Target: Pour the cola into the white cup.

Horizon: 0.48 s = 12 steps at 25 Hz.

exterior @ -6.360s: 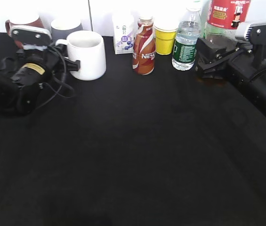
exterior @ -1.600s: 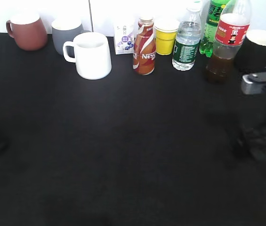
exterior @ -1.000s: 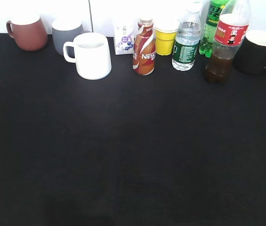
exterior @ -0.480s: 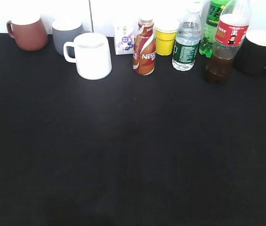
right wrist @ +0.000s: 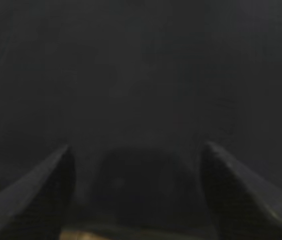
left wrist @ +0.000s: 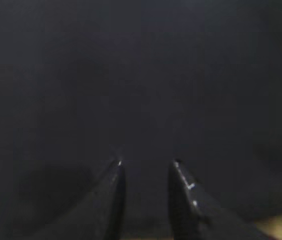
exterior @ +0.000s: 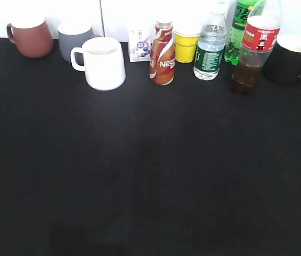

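Note:
The cola, a clear bottle with a red label and dark liquid in its lower part, stands upright at the back right of the black table. The white cup stands upright at the back left, handle to the left. Neither gripper shows in the exterior view. In the left wrist view my left gripper hangs over bare black cloth, jaws a small gap apart and empty. In the right wrist view my right gripper is wide open over black cloth, empty.
Along the back stand a brown mug, a grey mug, a small carton, a Nescafe bottle, a yellow cup, a water bottle, a green soda bottle and a black mug.
Both arms have drawn back out of the exterior view. The cola bottle, held by the right gripper 6.4 s ago, now stands free; the cup was let go by the left gripper.

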{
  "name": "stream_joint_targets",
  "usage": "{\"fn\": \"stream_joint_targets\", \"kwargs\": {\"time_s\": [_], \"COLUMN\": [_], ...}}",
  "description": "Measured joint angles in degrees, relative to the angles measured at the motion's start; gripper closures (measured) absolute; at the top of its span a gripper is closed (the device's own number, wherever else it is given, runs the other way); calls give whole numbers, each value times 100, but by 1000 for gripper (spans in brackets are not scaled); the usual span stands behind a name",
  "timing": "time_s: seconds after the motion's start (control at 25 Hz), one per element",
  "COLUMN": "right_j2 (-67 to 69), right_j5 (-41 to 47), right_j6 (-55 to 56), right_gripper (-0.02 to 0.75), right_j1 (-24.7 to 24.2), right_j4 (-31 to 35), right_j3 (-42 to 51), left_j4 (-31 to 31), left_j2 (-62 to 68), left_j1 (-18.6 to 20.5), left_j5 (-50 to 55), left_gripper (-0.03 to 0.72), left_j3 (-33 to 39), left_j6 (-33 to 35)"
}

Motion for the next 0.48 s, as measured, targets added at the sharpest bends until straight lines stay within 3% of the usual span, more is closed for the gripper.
{"fn": "stream_joint_targets", "kwargs": {"time_s": [0.04, 0.12, 0.48], "right_j2": [-193, -504, -529], "right_j5": [0, 0, 0], "right_j6": [0, 0, 0], "right_gripper": [146, 146, 146], "right_j1": [-360, -630, -634], "right_j4": [0, 0, 35], "right_j3": [0, 0, 0], "left_j4": [0, 0, -5], "left_j2": [-313, -803, -847], "left_j1": [211, 484, 677], "left_j5": [0, 5, 5], "left_gripper": [465, 465, 466], "left_j3": [0, 0, 17], "left_j6": [0, 0, 0]}}
